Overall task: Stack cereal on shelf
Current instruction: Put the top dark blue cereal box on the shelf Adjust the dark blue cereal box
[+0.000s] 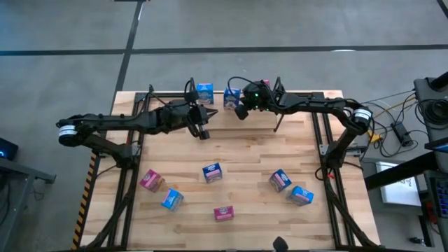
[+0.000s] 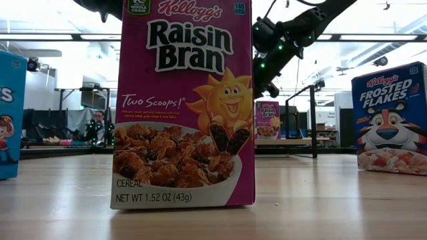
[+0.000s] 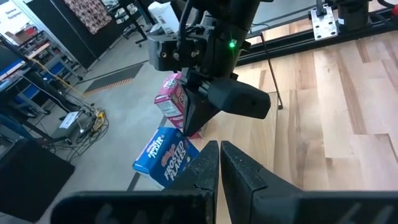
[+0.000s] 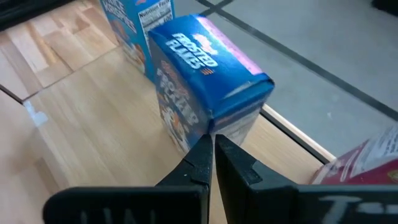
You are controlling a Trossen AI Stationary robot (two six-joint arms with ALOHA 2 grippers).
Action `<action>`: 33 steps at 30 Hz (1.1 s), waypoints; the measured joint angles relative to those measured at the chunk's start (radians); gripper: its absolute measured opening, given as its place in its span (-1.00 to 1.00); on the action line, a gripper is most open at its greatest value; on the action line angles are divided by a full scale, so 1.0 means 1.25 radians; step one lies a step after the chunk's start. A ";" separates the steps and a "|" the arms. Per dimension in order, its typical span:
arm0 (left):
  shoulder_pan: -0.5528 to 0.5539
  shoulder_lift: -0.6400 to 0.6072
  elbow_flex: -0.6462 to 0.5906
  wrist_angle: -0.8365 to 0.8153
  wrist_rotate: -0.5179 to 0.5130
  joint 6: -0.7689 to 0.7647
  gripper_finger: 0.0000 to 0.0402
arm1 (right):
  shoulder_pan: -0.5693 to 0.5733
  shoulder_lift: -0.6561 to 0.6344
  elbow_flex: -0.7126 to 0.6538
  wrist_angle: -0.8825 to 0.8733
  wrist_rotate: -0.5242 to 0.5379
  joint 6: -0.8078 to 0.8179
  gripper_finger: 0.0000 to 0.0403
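Right wrist view shows my right gripper (image 4: 211,144), fingers together, nudging the bright blue Frosted Flakes carton (image 4: 205,74); next I'd straighten it.

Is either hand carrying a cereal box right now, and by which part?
No. The left hand and right hand are both shut on nothing; the right one's tips sit at a blue Frosted Flakes box.

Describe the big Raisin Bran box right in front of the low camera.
The Raisin Bran box is a magenta printed carton standing upright on the wooden table, its front square to the low camera. It shows the Kellogg's logo, a smiling sun, a bowl of cereal and "Two Scoops!". No pincer touches it.
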 joint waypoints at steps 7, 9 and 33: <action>0.000 0.000 0.000 -0.004 0.000 -0.006 -1.00 | 0.006 -0.014 0.000 -0.038 -0.002 0.018 -0.96; 0.000 0.000 0.000 -0.006 0.000 -0.006 -1.00 | 0.014 -0.024 0.000 -0.056 -0.002 0.027 -0.96; 0.000 0.000 -0.001 -0.017 0.042 0.000 -1.00 | 0.108 0.080 0.000 0.058 0.075 -0.120 -0.96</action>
